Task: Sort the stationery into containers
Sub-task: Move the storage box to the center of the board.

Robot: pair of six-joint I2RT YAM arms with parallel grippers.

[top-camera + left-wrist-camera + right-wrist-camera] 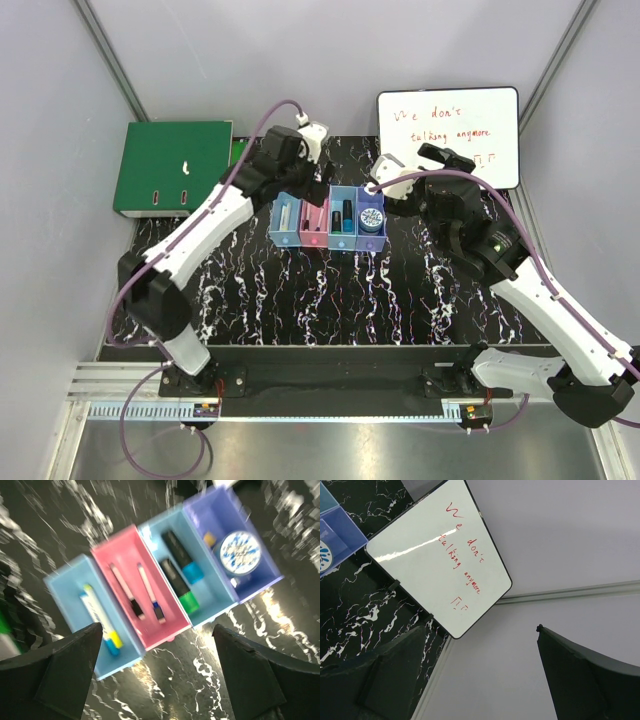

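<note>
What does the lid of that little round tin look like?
White with blue splashes. The round tin shows best in the left wrist view, inside the purple-blue bin.

White arms (205, 230); black joints (155, 295); purple cables (270, 112).

A black tabletop (400, 290) veined with white marbling carries three things. Near its middle, towards the far side, stands a row of four joined plastic bins (313, 241), coloured light blue, pink, light blue and purple-blue from left to right, its underside resting on the marbled surface. Left of the bin row and further back, a large green binder (170, 165) lies flat at the far-left corner, its outer side reaching past the tabletop's left edge. Right of the bin row and also further back, a whiteboard (450, 125) with red handwriting sits at the far-right corner; it is propped upright.
</note>
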